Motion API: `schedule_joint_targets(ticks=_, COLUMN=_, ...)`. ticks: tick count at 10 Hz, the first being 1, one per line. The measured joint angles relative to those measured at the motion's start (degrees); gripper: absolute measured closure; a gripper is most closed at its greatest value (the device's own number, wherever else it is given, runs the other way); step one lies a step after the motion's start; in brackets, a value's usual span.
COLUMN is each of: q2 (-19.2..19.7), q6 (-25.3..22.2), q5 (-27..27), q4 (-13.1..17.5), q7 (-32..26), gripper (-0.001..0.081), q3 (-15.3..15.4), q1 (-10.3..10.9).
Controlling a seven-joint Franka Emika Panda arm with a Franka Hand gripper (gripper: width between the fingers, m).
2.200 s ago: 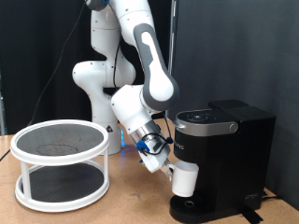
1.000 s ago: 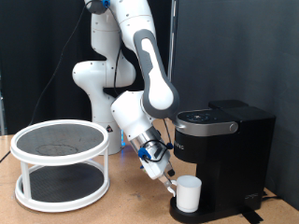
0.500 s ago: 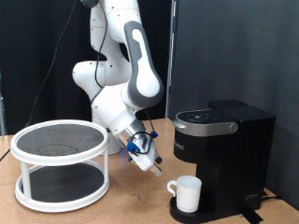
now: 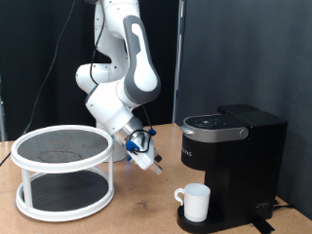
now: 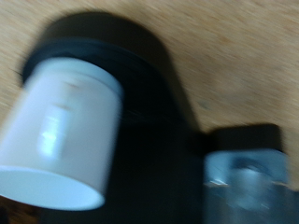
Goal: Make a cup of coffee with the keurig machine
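The cup is a small white mug that stands upright on the round drip base of the keurig machine, with its handle towards the exterior view's left. The keurig machine's lid is down. My gripper hangs above the table to the exterior view's left of the cup, clear of it and empty. The wrist view is blurred; it shows the cup on the black drip base and one finger at the edge.
A white two-tier round rack with dark mesh shelves stands on the wooden table at the exterior view's left. The robot's white base stands behind it. A grey panel stands behind the keurig machine.
The gripper set the cup on the drip base, let go of it, and drew back up and to the exterior view's left. The cup stays where it was set.
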Motion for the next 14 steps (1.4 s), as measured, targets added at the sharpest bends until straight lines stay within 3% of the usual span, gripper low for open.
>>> schedule_joint_targets(ticks=3, q2=-6.28, q6=-10.28, q5=-3.6, q4=-3.08, q7=0.54, gripper=0.0072, q3=-1.87, q1=-0.53)
schedule_joint_targets(ticks=4, q2=-8.71, q6=-10.98, q5=-3.47, q4=-3.8, q7=0.93, gripper=0.0072, q3=-1.98, q1=-0.53)
schedule_joint_targets(ticks=9, q2=-19.5, q6=-21.61, q5=-6.62, q4=-4.51, q7=13.41, gripper=0.0072, q3=-4.38, q1=-0.87)
schedule_joint_targets(ticks=11, q2=-19.38, q6=-21.96, q5=-6.03, q4=-4.29, q7=11.99, gripper=0.0072, q3=-4.33, q1=-0.76)
schedule_joint_targets(ticks=14, q2=-23.86, q6=-27.84, q5=-2.88, q4=-3.25, q7=11.45, gripper=0.0072, q3=-4.59, q1=-0.47)
